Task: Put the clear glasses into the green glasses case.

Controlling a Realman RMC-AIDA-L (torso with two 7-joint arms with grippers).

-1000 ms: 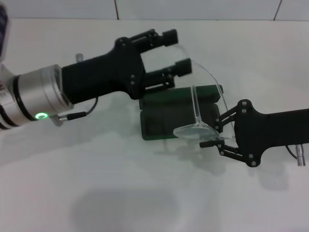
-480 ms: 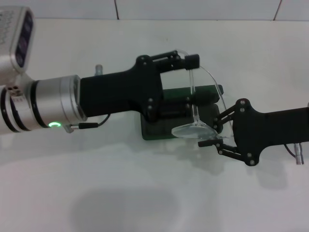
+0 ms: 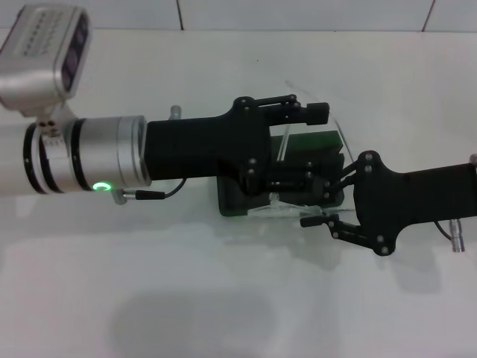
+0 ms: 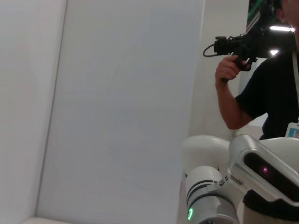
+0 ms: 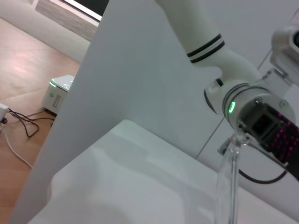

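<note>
- Clear glasses (image 3: 287,211): fully transparent, colourless plastic eyeglasses with wraparound lenses. They are held in the air above the open case; one lens edge shows at the case's near rim, and a clear arm curves up past the far right corner. A clear arm also shows close up in the right wrist view (image 5: 227,186).
- Green glasses case (image 3: 324,140): dark green rectangular hinged hard case, open on the white table (image 3: 223,298), largely covered by the two grippers.
- Right gripper (image 3: 320,216): black linkage claw above the case's near right corner, fingers pinched together on the lens end of the clear glasses.
- Left gripper (image 3: 313,145): black claw on a silver-cuffed arm reaching in over the case from the left. Its fingers stand spread, one above the far rim, the other high over the lining, seemingly bracketing a clear arm; whether they touch it I cannot tell.
- Step in hand, as judged: folding the clear glasses' raised arm in the air, right claw holding them up.
- Next move calls for: folding the upstanding arm in the air, while the right claw keeps hold of the lens end.
- Beyond: a person holding a black handheld device (image 4: 243,44), seen in the left wrist view.
</note>
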